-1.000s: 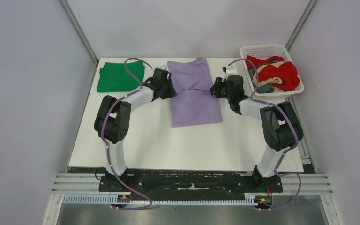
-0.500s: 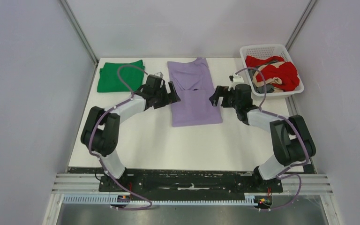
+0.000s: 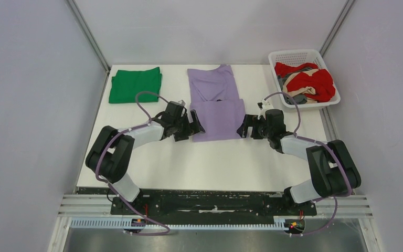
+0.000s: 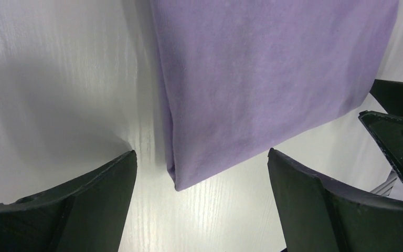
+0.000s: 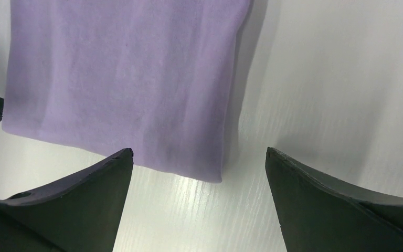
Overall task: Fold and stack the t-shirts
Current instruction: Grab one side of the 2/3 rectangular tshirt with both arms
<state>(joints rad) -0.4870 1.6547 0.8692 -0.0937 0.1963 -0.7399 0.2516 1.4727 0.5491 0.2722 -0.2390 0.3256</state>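
Observation:
The lavender t-shirt [image 3: 218, 102] lies flat and narrowly folded in the middle of the table, collar at the far end. My left gripper [image 3: 194, 125] is open and empty at its near left corner; in the left wrist view [image 4: 200, 153] the shirt's corner [image 4: 178, 176] sits between the fingers [image 4: 84, 202]. My right gripper [image 3: 243, 126] is open and empty at the near right corner, which shows in the right wrist view [image 5: 199, 150] as cloth [image 5: 126, 79] just ahead of the fingers [image 5: 341, 199]. A folded green t-shirt [image 3: 135, 84] lies at the far left.
A white lattice basket [image 3: 294, 53] stands at the far right and holds a red shirt [image 3: 320, 81] with tan and grey cloth. Grey walls close in the table on three sides. The other gripper's tip shows at the right edge of the left wrist view [image 4: 399, 142].
Both grippers have drawn back from the lavender shirt's middle sides to its near corners. The shirt's pinched middle has flattened out.

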